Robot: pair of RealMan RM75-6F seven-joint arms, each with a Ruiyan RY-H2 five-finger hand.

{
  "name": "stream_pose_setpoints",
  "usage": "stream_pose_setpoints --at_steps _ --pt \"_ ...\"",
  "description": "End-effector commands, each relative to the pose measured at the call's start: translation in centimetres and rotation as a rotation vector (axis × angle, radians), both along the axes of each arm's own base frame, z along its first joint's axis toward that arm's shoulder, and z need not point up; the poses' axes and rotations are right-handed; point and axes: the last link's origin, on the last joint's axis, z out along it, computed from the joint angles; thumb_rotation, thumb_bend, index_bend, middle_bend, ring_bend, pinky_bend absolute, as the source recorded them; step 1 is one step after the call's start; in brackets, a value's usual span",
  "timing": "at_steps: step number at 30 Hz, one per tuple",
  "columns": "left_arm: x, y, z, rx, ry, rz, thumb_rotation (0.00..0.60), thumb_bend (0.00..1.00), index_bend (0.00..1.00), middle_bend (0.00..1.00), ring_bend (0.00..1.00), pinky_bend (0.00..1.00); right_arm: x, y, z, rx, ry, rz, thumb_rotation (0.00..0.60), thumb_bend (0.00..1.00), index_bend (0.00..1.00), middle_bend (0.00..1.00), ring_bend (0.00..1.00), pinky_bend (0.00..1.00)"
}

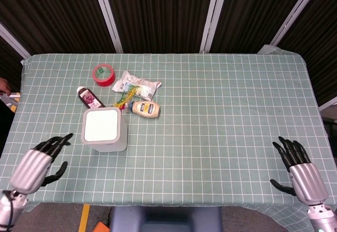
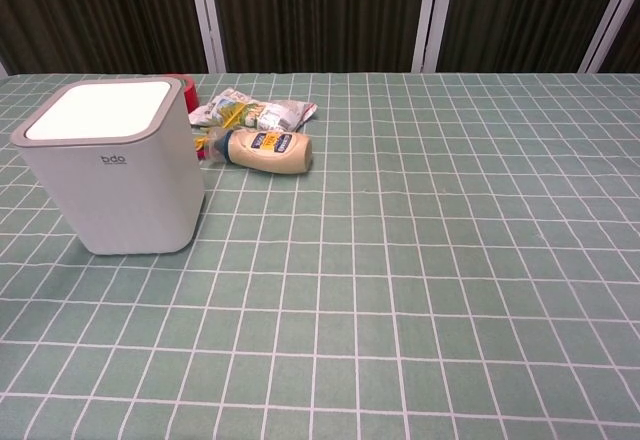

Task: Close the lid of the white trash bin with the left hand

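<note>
The white trash bin (image 1: 103,131) (image 2: 112,175) stands left of the table's middle with its lid flat down on the grey rim. My left hand (image 1: 35,166) hangs near the front left edge, well apart from the bin, fingers spread and empty. Over the front right corner my right hand (image 1: 301,171) is likewise spread with nothing in it. Neither hand appears in the chest view.
Behind the bin lie a mayonnaise bottle (image 1: 145,108) (image 2: 268,150), a crinkled snack packet (image 1: 137,84) (image 2: 255,112), a dark bottle (image 1: 89,98) and a red tape roll (image 1: 103,74). The green checked tablecloth (image 1: 221,116) covers the table.
</note>
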Motion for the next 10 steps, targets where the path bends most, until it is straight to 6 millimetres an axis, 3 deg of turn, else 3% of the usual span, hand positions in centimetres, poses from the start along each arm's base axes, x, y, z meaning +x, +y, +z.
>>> stream_pose_setpoints --at_steps 1,10 --pt "-5.7 -6.1 -2.2 0.063 0.035 0.153 0.600 0.44 0.00 0.00 0.00 0.00 0.0 -0.1 0.0 0.002 -0.002 0.000 0.600 0.21 0.00 0.00 0.00 0.00" --pt "-6.5 -5.1 -1.6 0.091 0.030 0.190 0.600 0.44 0.00 0.00 0.00 0.00 0.0 0.2 0.2 0.000 -0.009 -0.006 0.600 0.21 0.00 0.00 0.00 0.00"
